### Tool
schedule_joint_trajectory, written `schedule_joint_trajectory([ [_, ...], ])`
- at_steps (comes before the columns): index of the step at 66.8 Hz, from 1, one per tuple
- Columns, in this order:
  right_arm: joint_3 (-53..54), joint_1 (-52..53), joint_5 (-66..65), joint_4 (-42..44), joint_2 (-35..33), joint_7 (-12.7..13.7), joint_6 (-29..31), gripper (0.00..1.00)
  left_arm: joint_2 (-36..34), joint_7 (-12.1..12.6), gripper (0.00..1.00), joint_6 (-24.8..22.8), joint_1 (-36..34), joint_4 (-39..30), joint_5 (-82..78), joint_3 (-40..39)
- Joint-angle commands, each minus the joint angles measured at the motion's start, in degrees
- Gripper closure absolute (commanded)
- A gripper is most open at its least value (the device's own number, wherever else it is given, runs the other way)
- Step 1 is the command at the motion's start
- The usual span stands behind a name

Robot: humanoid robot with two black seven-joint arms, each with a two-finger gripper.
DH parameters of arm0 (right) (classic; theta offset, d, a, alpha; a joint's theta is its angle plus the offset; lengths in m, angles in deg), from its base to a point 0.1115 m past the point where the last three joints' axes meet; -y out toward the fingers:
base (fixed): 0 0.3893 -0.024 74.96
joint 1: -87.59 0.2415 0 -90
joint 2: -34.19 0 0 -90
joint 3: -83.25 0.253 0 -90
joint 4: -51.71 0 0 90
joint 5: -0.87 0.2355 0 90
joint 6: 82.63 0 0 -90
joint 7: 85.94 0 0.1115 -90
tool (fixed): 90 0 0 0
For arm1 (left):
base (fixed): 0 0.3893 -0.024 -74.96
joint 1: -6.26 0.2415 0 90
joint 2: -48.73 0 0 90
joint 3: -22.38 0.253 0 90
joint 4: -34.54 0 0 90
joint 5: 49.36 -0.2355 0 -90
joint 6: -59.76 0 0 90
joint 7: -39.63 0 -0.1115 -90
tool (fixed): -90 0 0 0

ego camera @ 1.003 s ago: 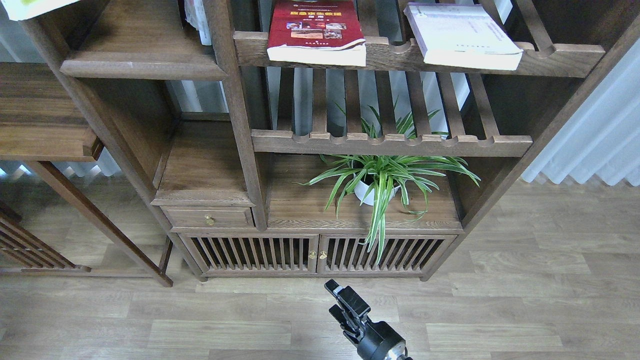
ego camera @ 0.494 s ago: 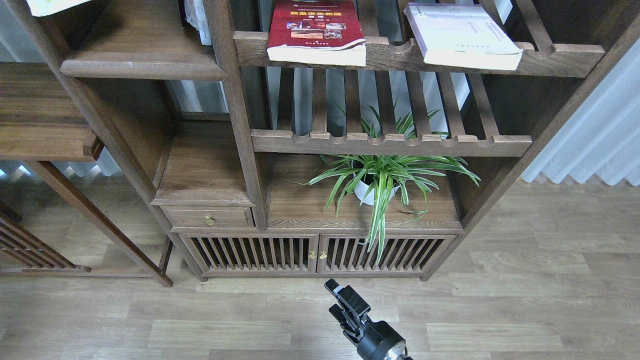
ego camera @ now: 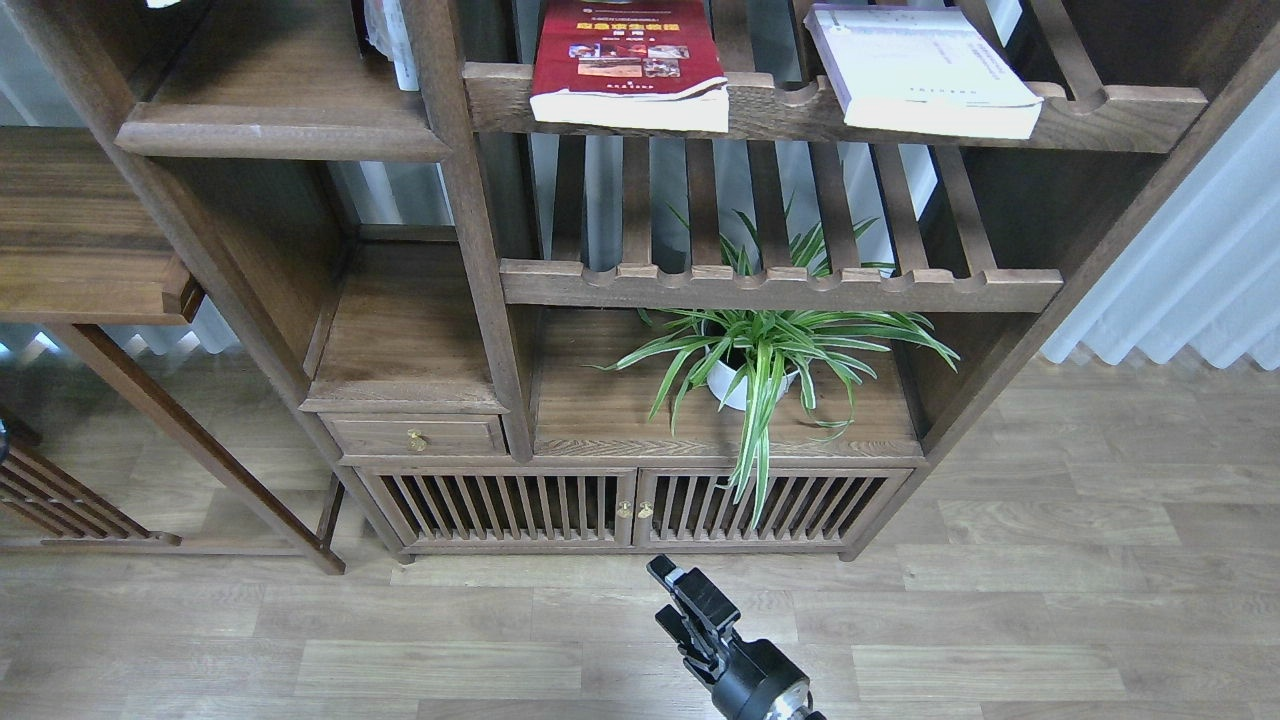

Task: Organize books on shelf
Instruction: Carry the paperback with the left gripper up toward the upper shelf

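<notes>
The dark red book [ego camera: 628,60] lies flat on the top slatted rack, its white page edge over the notched front rail. The pale lavender-white book [ego camera: 920,70] lies flat on the same rack to its right. The yellow-green book is out of view apart from a white sliver at the top left edge [ego camera: 160,3]. The shelf [ego camera: 280,130], a solid dark plank with a moulded front edge, sits at the upper left with books standing at its right end. My right gripper [ego camera: 672,592] hangs low over the floor at bottom centre, empty, far from the books. How far apart its dark fingers are cannot be told. My left gripper is out of view.
A potted spider plant [ego camera: 765,365] stands on the lower solid board under a second slatted rack [ego camera: 780,288]. Below are a small drawer [ego camera: 418,436] and two slatted cabinet doors [ego camera: 630,508]. A lower side shelf [ego camera: 90,285] juts out at left. White curtains [ego camera: 1190,270] hang at right.
The pale yellow-green book corner at the top left has moved up and almost left the view. The right arm and the two books on the rack have not moved.
</notes>
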Motion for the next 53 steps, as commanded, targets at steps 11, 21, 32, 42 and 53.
schedule_joint_trajectory([
  [11, 0.8, 0.0, 0.0, 0.0, 0.0, 0.0, 0.0, 0.01, 2.1, 0.5, 0.94, 0.4, -1.3, 2.8, 3.1, 0.0],
  [21, 1.7, 0.0, 0.0, 0.0, 0.0, 0.0, 0.0, 0.01, 2.4, 4.8, 0.94, 0.8, -1.4, 2.9, 7.2, 0.4],
  [32, 1.7, 0.0, 0.0, 0.0, 0.0, 0.0, 0.0, 0.01, 2.2, 7.2, 0.95, 1.0, -3.7, 3.6, 6.2, 1.4],
  [42, 1.7, 0.0, 0.2, -0.1, 0.0, 0.0, 0.0, 0.01, 1.7, -1.2, 0.95, -0.1, -5.4, 5.6, 0.3, 4.4],
  [53, 1.7, -0.3, 0.3, -0.6, 0.0, 0.0, 0.0, 0.01, -0.5, -5.6, 0.95, -4.9, -4.9, 5.9, 0.0, 6.2],
])
